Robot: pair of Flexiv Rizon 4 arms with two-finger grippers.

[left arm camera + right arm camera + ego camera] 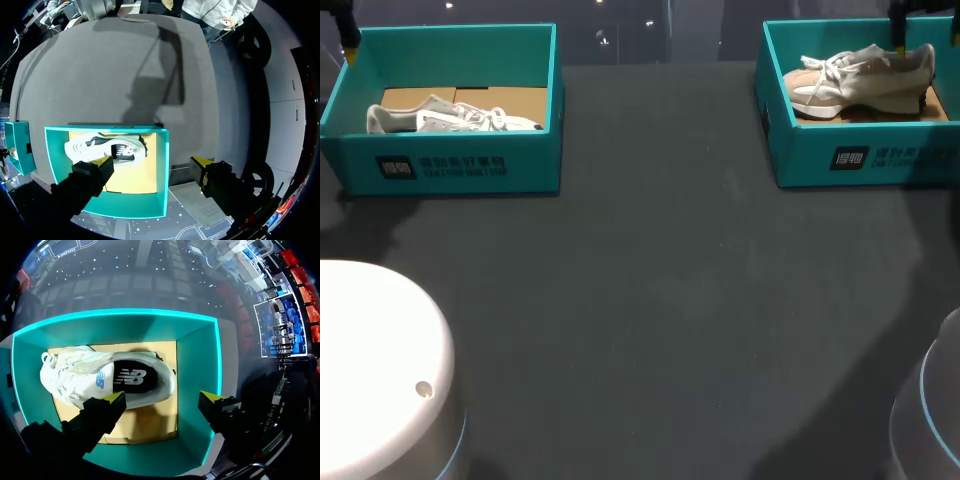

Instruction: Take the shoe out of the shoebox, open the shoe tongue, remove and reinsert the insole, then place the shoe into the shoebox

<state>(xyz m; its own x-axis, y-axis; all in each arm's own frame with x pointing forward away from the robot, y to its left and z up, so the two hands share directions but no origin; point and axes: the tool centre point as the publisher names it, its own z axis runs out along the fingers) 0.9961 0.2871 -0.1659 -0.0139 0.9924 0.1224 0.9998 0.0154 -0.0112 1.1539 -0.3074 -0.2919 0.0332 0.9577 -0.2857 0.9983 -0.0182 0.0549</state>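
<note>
Two teal shoeboxes stand at the table's far side. The left shoebox (460, 165) holds a white shoe (450, 118) standing on its sole. The right shoebox (860, 150) holds a beige and white shoe (860, 78). My left gripper (151, 165) hangs open above the left shoebox (164, 165), over the near end of its shoe (105, 147), touching nothing. My right gripper (162, 399) hangs open above the right shoebox (200, 345), just over the heel end of its shoe (107, 377), with nothing between its fingers. In the head view only yellow fingertips (899, 40) show at the top corners.
The dark table top (660, 300) stretches wide between the boxes and the front edge. My arms' white round bases (380, 370) stand at the front left and front right corners.
</note>
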